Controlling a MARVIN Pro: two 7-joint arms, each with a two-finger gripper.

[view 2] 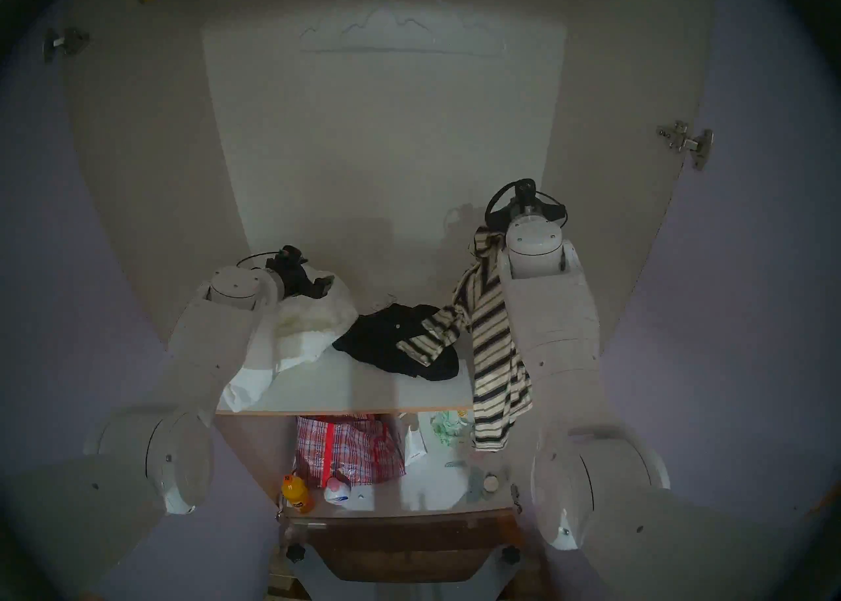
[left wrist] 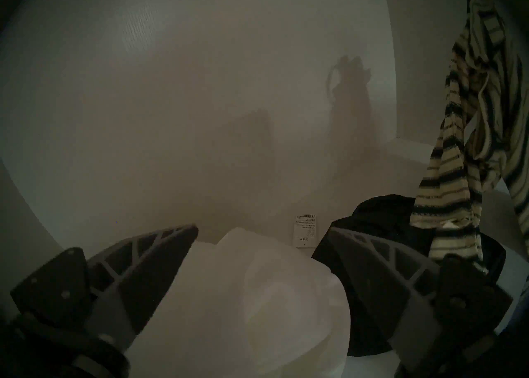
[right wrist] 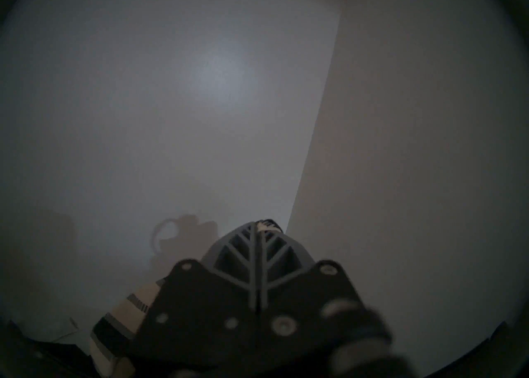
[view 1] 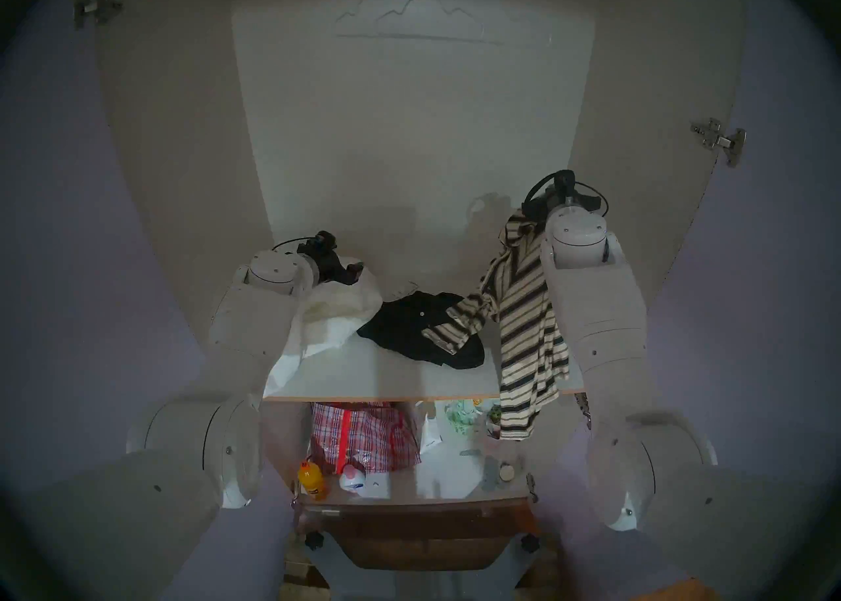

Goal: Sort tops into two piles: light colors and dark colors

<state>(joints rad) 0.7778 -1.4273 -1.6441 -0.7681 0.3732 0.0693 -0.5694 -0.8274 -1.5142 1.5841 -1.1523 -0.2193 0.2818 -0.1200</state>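
While pinching a fold of the striped top between closed fingers, the right gripper is risking a snag: its trailing sleeve is lying across the black top below (likely dragging it). Left gripper, fingers spread, is straddling the white top.

Our arms wear smooth pale-grey shells with round joint caps and small dark screws; behind each pincer sits a black wrist block looped by a thin black cable. Our fingers are dark grey, tapering, with open triangular ribbing, bolted to black plates by silver screws
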